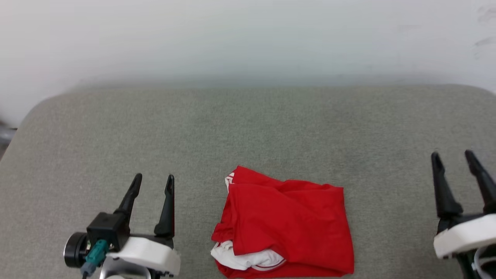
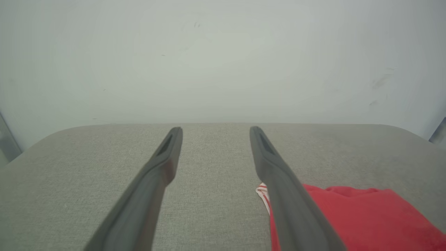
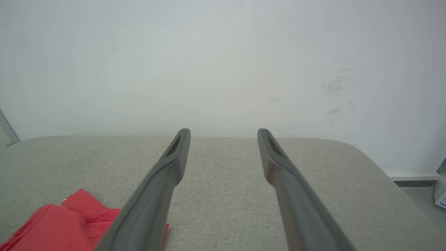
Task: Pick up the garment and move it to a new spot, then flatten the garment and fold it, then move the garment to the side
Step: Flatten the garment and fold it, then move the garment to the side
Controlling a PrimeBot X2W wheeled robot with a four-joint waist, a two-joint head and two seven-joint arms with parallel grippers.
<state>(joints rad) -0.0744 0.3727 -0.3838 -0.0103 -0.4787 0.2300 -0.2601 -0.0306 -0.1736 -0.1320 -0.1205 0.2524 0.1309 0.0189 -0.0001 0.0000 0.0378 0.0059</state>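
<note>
Red garment (image 1: 286, 224) sits folded near the front of the grey bench (image 1: 248, 131), about mid-width. Left gripper (image 1: 154, 177) is spread and empty, near the garment's left edge. Right gripper (image 1: 452, 154) is spread too, well apart on the right. Loads of bare bench behind, up to the wall (image 1: 248, 38).

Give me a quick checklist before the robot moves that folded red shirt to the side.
1. Left gripper open, holding nothing: ok.
2. Right gripper open, holding nothing: ok.
3. Garment folded compactly: ok, though a white sleeve end pokes out at its near left corner.
4. Both grippers apart from the garment, one each side: ok.
5. Garment's near edge fully on the table: cannot tell, it reaches the head view's bottom.
</note>
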